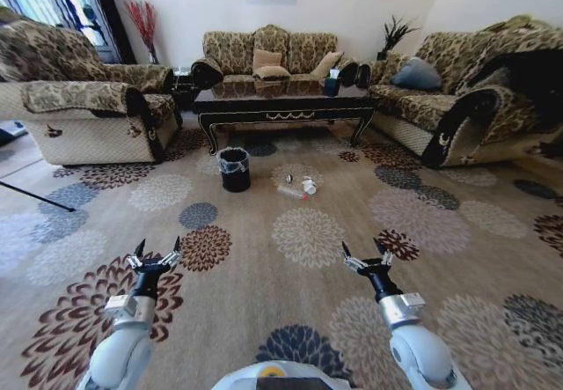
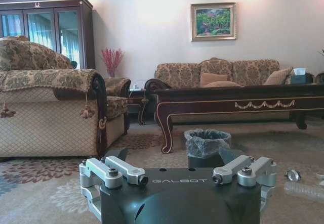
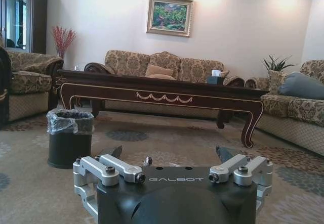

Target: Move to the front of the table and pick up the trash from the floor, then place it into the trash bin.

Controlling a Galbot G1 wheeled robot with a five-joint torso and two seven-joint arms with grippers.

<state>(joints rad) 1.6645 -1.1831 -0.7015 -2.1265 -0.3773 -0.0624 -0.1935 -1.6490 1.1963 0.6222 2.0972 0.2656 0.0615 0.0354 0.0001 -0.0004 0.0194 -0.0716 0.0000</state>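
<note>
The trash lies on the floor [image 1: 264, 284] in front of the table [image 1: 281, 108]: a clear bottle [image 1: 292, 192], a small white cup-like piece [image 1: 309, 186] and a tiny silvery piece [image 1: 288, 179]. The black trash bin [image 1: 234, 168] with its clear liner stands just left of them. Both arms hang low over the carpet, well short of the trash. My left gripper [image 1: 157, 253] is open and holds nothing. My right gripper [image 1: 367, 256] is open too. The left wrist view has the bin [image 2: 206, 145] and the silvery piece [image 2: 292, 175] ahead.
An armchair [image 1: 79, 99] stands at the left, a sofa [image 1: 273, 55] behind the table, and another sofa [image 1: 475, 99] at the right. A tissue box [image 1: 332, 82] sits on the tabletop. Open carpet stretches between me and the trash.
</note>
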